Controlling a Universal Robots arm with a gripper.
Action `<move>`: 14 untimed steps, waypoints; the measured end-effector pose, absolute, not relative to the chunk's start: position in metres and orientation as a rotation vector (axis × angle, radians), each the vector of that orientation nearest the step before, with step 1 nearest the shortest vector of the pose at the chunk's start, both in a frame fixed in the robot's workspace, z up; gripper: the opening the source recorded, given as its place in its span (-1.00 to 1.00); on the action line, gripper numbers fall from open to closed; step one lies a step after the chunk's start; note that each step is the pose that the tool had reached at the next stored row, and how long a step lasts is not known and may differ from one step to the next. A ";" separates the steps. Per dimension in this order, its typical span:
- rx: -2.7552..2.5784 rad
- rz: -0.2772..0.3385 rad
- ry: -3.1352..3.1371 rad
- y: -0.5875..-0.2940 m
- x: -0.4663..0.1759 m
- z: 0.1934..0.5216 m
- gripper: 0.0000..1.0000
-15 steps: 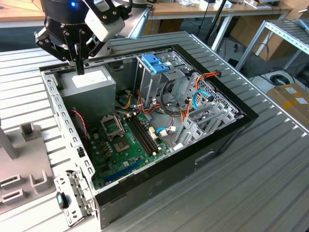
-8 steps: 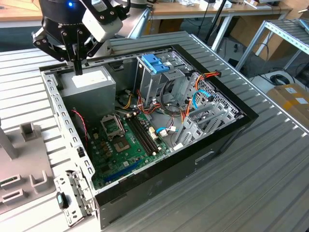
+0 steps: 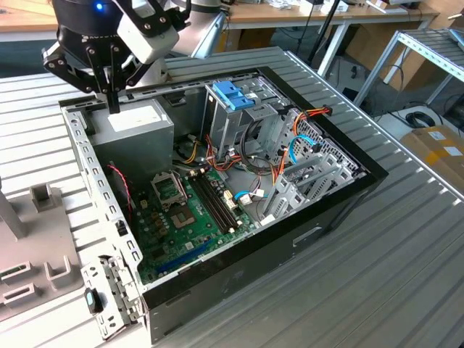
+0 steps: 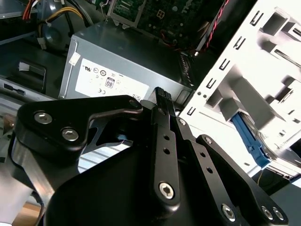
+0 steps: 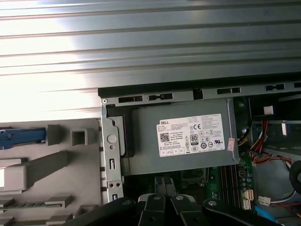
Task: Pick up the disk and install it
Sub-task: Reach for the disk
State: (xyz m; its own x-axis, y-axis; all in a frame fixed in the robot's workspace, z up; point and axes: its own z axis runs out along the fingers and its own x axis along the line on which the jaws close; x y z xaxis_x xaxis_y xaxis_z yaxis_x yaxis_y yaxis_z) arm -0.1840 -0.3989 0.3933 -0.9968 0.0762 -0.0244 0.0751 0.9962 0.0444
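The arm is reaching in at the top of the exterior view's left, its black wrist housing [image 3: 80,25] showing a small blue light [image 3: 99,6], with a pale grey camera block [image 3: 148,32] riding on its side. The gripper [image 3: 114,104] is pointing straight down, its black linkage bars [image 3: 69,64] folding inward on either side. The fingers [image 3: 114,87] are lying pressed together with nothing between them. In both wrist views the gripper [image 4: 162,95] [image 5: 164,181] is showing the same closed, empty stance, a ribbed pad [image 4: 162,92] sitting at the tip.
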 end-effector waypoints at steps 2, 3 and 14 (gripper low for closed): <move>0.118 0.068 3.113 -0.399 -0.185 0.393 -0.80; 0.118 0.068 3.112 -0.399 -0.186 0.393 -0.80; 0.118 0.068 3.112 -0.399 -0.192 0.393 -0.80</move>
State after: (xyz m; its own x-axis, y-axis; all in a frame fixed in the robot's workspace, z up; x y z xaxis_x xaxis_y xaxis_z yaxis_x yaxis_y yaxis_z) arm -0.1916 -0.3989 0.3933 -0.9968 0.0762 -0.0245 0.0750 0.9962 0.0443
